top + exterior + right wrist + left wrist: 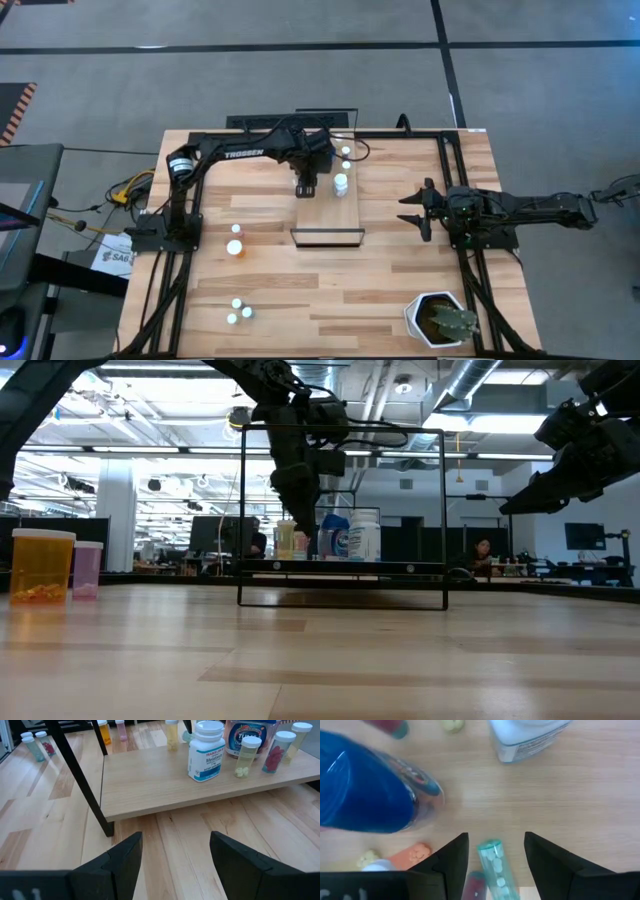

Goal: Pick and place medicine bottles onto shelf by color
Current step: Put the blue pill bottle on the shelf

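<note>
1. Fingers of my left gripper (496, 865) stand parted over the shelf (325, 215), with a small clear teal vial (493, 867) of pale tablets lying between them; I can't see them pressing on it.
2. Just beside that vial I see a big blue bottle (365, 790), a clear vial holding orange pills (412, 854) and, farther off, a white bottle's base (527, 740).
3. From my right wrist view the white bottle (206, 751) reads "Trader Joe's" and "Melatonin"; next to it stand a vial with a few yellowish tablets (247, 757), a vial of red pills (276, 751) and the blue bottle, whose label (250, 730) I can't fully read.
4. My right gripper (175, 865) hangs wide open and empty, well to the right of the shelf, facing it.
5. On the tabletop (420, 270), an orange bottle (42, 564) with pills at its bottom and a pink bottle (87, 568) stand close together.
6. The left arm carries the word "TROSSEN" (243, 153).
</note>
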Tool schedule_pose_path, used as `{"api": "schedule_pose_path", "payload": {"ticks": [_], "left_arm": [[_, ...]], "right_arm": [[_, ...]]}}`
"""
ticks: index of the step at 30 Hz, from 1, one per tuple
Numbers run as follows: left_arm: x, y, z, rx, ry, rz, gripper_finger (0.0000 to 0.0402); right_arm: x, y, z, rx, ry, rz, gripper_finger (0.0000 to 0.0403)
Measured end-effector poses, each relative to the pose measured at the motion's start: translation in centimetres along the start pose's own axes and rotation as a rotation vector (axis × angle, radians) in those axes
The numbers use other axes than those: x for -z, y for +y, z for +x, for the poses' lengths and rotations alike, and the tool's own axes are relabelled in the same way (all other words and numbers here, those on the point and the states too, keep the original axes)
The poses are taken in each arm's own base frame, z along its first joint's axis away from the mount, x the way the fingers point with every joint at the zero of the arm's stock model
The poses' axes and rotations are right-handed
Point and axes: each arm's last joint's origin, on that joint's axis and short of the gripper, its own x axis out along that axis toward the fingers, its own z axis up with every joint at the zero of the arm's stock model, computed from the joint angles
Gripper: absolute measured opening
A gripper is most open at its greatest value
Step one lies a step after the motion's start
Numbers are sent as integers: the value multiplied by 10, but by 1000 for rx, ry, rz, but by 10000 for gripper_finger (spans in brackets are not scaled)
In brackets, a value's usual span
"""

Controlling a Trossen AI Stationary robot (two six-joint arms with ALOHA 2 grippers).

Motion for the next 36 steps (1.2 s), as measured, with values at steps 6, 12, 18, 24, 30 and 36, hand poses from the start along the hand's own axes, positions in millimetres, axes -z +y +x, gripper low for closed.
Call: {"api": "schedule_pose_path", "payload": {"ticks": [6, 12, 18, 24, 30, 36], "left_arm": [[-14, -2, -24, -20, -28, 43, 183], [-9, -8, -41, 22, 40, -21, 184], [9, -16, -70, 44, -5, -124, 184], [45, -36, -81, 1, -105, -243, 183], [92, -62, -66, -74, -271, -325, 183], [123, -77, -39, -123, -472, -364, 183]], "right_arm": [[0, 0, 0, 0, 0, 0, 255], [0, 0, 0, 0, 0, 0, 255], [0, 0, 0, 0, 0, 0, 255], [0, 0, 0, 0, 0, 0, 255], [0, 0, 0, 0, -1, 0, 255], [0, 0, 0, 0, 0, 0, 255]]}}
